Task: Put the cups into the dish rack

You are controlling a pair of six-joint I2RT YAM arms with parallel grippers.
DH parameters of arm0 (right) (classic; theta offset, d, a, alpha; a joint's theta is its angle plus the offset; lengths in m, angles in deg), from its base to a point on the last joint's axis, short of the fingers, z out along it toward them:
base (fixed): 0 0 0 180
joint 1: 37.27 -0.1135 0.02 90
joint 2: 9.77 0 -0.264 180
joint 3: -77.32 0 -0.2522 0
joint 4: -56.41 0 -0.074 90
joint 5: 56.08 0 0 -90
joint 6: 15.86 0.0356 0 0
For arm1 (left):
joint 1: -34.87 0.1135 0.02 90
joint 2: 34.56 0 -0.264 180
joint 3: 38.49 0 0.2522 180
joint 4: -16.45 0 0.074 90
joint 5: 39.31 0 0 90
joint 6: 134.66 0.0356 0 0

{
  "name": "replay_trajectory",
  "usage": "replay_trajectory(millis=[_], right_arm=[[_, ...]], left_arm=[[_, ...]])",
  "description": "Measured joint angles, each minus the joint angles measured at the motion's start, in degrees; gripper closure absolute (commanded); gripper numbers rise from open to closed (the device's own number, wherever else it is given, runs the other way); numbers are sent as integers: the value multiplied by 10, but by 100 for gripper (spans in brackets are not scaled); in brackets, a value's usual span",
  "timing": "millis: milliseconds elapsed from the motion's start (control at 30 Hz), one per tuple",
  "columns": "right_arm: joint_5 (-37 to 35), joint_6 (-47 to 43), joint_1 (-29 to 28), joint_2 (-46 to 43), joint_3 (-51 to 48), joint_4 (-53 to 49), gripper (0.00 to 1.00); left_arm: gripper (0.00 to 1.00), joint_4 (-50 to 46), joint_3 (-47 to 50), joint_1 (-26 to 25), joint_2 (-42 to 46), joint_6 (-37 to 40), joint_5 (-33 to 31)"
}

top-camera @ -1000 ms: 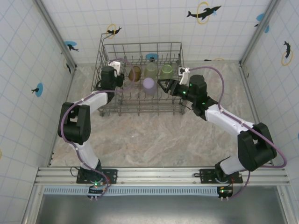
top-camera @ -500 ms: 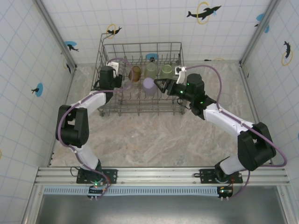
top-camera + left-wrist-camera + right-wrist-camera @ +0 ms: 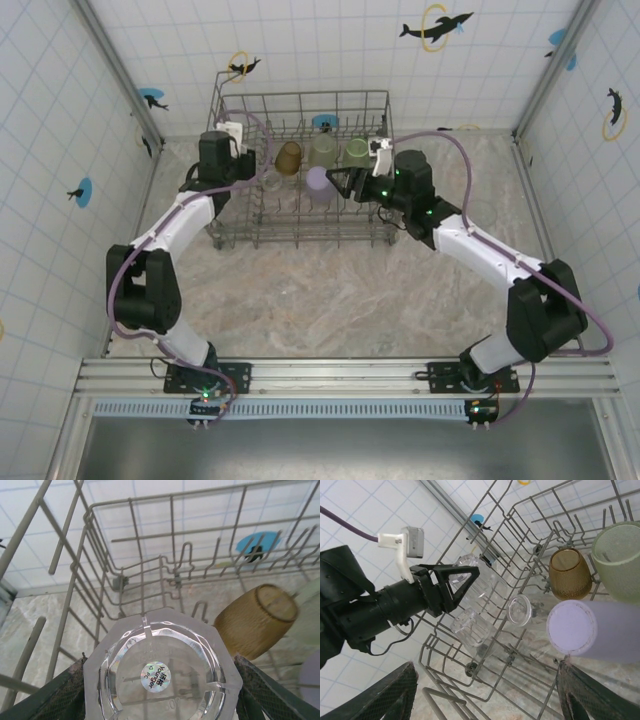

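- Top view: the left gripper (image 3: 255, 172) reaches over the dish rack's (image 3: 300, 238) left wall. It pinches a clear cup (image 3: 269, 180) that is faint against the wires. The right gripper (image 3: 338, 182) enters over the rack's right side, jaws spread, just beside the lilac cup (image 3: 318, 180) at the rack's middle. Whether they touch, I cannot tell.
- Left wrist view: the clear cup's (image 3: 160, 675) base faces the camera, clamped between both fingers (image 3: 55, 695), and it hides their tips. Toward the rack's back wall the amber cup (image 3: 252, 620) lies tilted. A pale green cup (image 3: 311, 612) is cut off by the frame.
- Right wrist view: the spread fingers (image 3: 385, 695) are cropped at the bottom corners, and the lilac cup (image 3: 590, 632) runs off the right edge.
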Motion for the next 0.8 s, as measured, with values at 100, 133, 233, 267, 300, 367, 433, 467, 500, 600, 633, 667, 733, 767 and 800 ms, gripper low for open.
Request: replay_trajectory(millis=[100, 133, 233, 267, 300, 367, 433, 467, 500, 600, 633, 667, 733, 767, 800], right_arm=[[4, -12, -4, 17, 17, -16, 17], [4, -15, -6, 22, 23, -22, 17], [11, -19, -12, 38, 35, -29, 16], [17, -20, -15, 42, 40, -31, 15], [21, -20, -17, 46, 42, -33, 15], [28, -19, -19, 50, 43, -33, 15], [35, -16, -20, 54, 43, -33, 15], [39, -14, -21, 55, 44, -32, 15], [42, -11, -21, 57, 44, -31, 15], [55, 1, -23, 68, 44, -16, 15], [58, 5, -23, 73, 44, -10, 15], [62, 10, -23, 79, 44, -5, 15], [69, 18, -23, 90, 44, 5, 16], [72, 23, -23, 96, 44, 10, 16], [76, 29, -23, 101, 44, 15, 16]], left_arm=[[99, -16, -18, 0, 4, -16, 23], [99, -19, -22, 0, 5, -22, 29], [100, -35, -35, 0, 7, -36, 46], [100, -38, -38, 0, 7, -40, 53], [100, -42, -39, 0, 9, -47, 60], [100, -45, -39, 0, 11, -59, 75], [100, -46, -39, 0, 14, -74, 90], [100, -46, -39, 0, 16, -84, 98], [100, -45, -39, 0, 17, -93, 105], [100, -36, -36, 0, 23, -125, 129], [100, -31, -34, 0, 25, -140, 138], [100, -24, -30, 0, 27, -155, 148], [100, -11, -23, 0, 31, -183, 167], [100, -2, -19, 0, 33, -201, 178], [100, 6, -16, 0, 33, -217, 188]])
